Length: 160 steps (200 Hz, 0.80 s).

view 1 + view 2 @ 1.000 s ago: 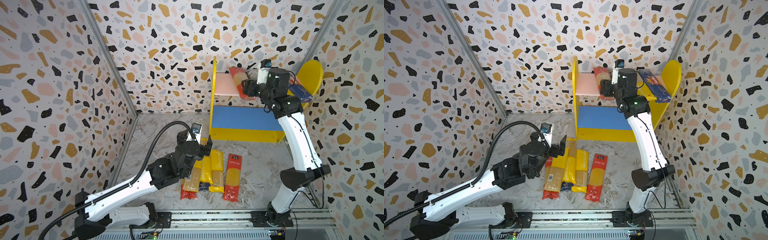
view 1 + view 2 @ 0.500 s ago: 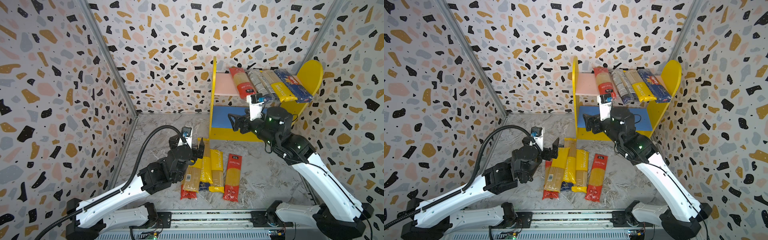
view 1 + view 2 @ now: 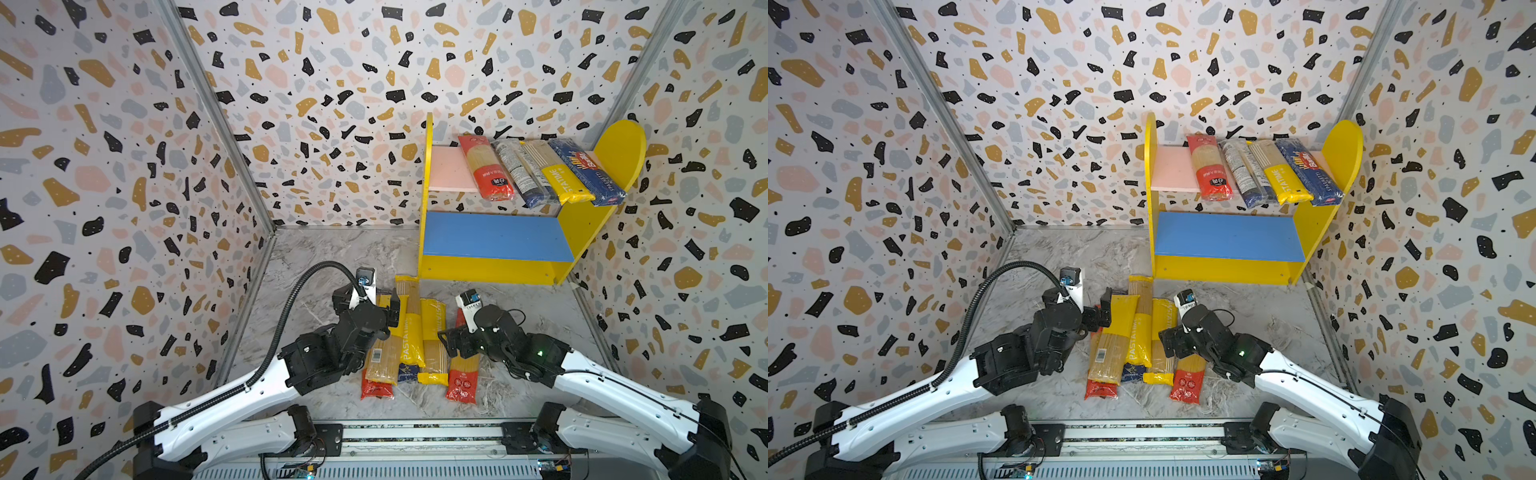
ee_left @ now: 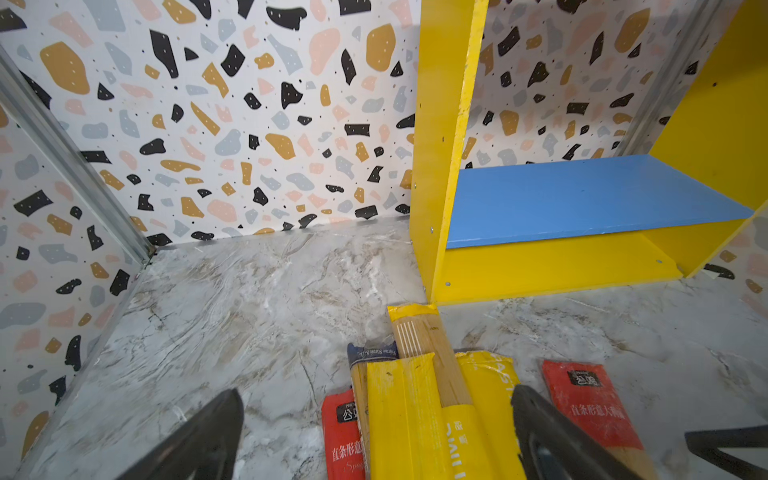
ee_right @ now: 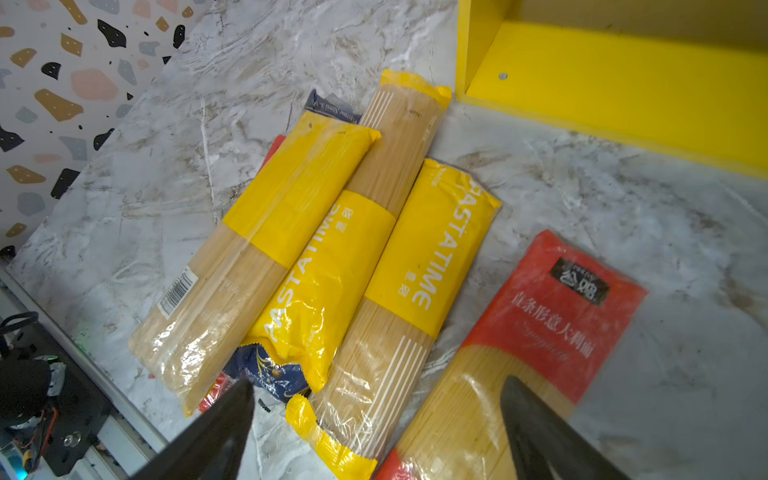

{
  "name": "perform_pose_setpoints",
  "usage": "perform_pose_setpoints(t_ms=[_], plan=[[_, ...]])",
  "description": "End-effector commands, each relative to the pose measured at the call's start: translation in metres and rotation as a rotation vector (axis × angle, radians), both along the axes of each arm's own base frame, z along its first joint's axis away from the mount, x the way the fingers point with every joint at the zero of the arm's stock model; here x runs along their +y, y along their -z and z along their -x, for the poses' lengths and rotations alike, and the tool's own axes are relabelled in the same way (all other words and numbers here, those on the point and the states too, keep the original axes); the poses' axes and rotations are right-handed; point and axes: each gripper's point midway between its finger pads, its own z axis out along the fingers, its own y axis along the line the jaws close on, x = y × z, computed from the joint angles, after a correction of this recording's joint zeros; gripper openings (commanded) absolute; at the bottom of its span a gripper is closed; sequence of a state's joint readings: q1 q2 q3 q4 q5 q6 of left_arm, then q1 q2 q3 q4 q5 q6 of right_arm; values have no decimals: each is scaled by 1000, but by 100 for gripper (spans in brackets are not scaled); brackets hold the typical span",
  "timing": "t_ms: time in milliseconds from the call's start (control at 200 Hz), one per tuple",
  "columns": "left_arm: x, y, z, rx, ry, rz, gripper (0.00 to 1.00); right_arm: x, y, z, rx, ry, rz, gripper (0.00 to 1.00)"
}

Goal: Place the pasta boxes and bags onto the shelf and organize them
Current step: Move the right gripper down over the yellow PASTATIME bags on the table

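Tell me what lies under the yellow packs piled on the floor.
A dark blue pack and a red pack poke out beneath the yellow packs; their middles are covered.

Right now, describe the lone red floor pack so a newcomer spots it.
Find the yellow shelf at the back; a pile of spaghetti packs lies on the floor before it. The lone red pack is right of the pile, partly beneath the right end effector. Unlike the other red pack, nothing covers it.
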<state>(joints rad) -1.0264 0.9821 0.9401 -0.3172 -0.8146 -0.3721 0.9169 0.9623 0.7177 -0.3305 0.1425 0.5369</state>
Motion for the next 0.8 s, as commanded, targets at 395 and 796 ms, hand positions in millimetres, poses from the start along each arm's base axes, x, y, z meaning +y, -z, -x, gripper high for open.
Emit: perform_pose_setpoints(t_ms=[395, 796], plan=[[19, 74, -31, 140, -134, 80, 100, 0, 11, -14, -56, 47, 30, 93], [51, 80, -18, 130, -240, 158, 99, 25, 24, -6, -4, -57, -22, 93]])
